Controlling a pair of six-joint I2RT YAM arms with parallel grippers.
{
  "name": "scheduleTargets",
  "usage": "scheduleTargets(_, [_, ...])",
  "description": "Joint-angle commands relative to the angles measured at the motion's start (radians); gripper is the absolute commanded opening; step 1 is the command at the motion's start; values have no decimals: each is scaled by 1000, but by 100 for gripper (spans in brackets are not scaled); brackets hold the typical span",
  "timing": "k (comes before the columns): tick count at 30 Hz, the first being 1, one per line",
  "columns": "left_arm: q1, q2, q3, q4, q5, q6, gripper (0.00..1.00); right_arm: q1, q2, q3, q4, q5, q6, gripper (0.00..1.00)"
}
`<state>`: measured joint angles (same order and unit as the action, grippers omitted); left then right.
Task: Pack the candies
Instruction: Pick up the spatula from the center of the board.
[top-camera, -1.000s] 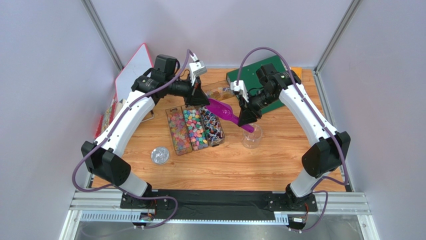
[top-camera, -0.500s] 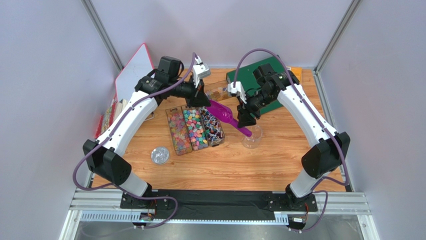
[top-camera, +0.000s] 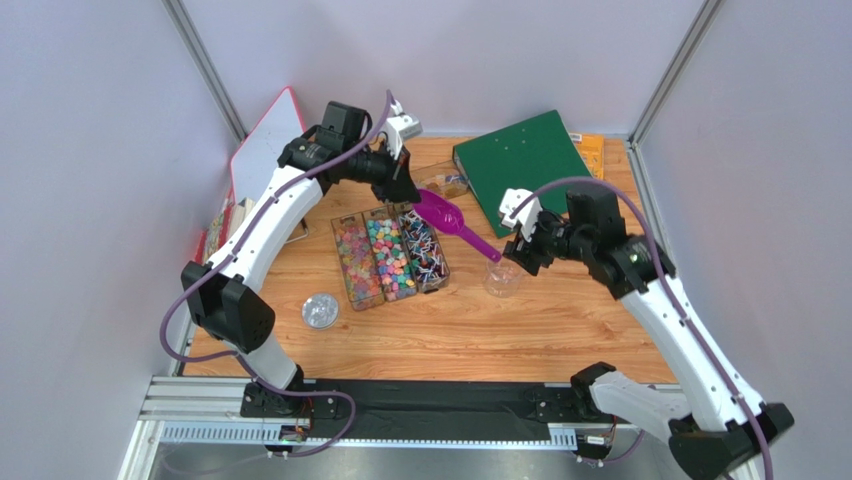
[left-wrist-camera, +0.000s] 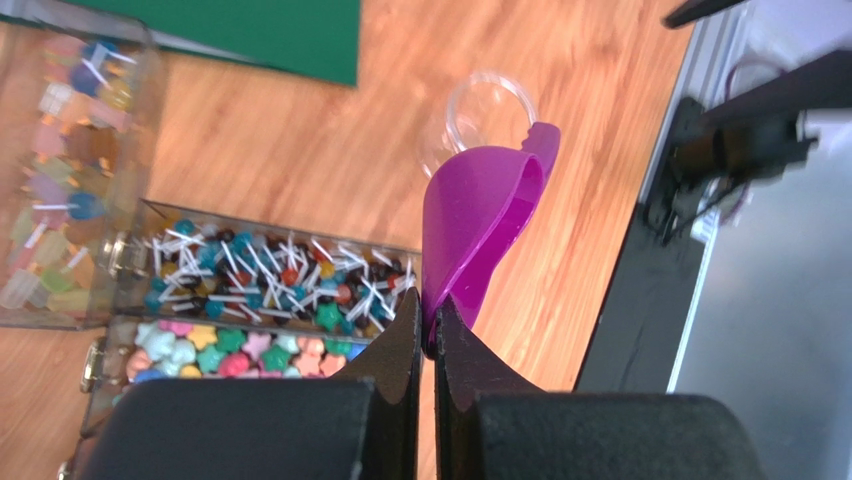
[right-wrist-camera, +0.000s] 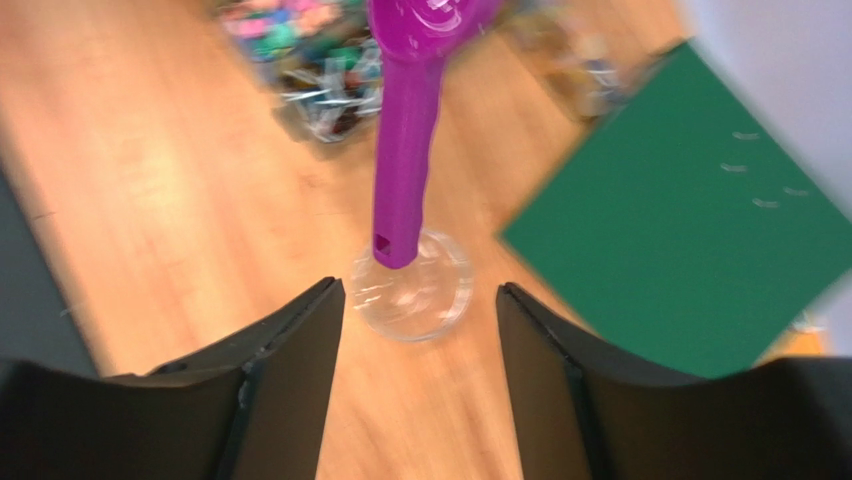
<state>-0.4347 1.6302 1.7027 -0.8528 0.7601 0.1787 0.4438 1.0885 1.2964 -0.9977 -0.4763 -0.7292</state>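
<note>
The candies (top-camera: 372, 258) fill clear compartments left of centre: small bright sweets, star shapes (left-wrist-camera: 225, 348) and stick sweets (left-wrist-camera: 270, 275). My left gripper (top-camera: 408, 194) is shut on the bowl rim of the purple scoop (top-camera: 455, 226), holding it tilted above the table. In the left wrist view the left gripper (left-wrist-camera: 427, 322) pinches the scoop's edge (left-wrist-camera: 480, 215). The scoop's handle end (right-wrist-camera: 405, 150) hangs over a clear cup (top-camera: 503, 279). My right gripper (top-camera: 518, 250) is open just right of the handle tip, apart from it. In the right wrist view the right gripper (right-wrist-camera: 418, 293) frames the cup (right-wrist-camera: 415, 292).
A green binder (top-camera: 520, 155) lies at the back right. A clear round lid (top-camera: 320, 311) sits at the front left. A white board (top-camera: 265, 140) leans at the back left. Another clear box of wrapped sweets (left-wrist-camera: 70, 180) stands behind the compartments.
My right gripper opened, let go of the scoop handle and drew back toward the right. The left gripper kept the scoop, shifting slightly back.
</note>
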Motion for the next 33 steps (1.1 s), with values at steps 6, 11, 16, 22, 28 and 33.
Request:
scheduleTargets(6, [129, 94, 69, 214, 335, -395, 0, -1, -112, -252, 808, 154, 283, 82])
scheduleTargets(11, [146, 83, -23, 322, 418, -534, 0, -1, -7, -66, 708, 65, 271, 89])
scheduleTargets(16, [154, 77, -74, 432, 490, -630, 0, -1, -9, -111, 699, -93, 165, 82])
scheduleTargets(22, [165, 85, -112, 452, 519, -650, 0, -1, -67, -115, 571, -226, 87, 79])
scheduleTargets(28, [165, 83, -115, 436, 501, -628, 0, -1, -128, -197, 564, -220, 28, 78])
scheduleTargets(33, [165, 76, -110, 426, 495, -621, 0, -1, -104, -216, 596, -191, 43, 75])
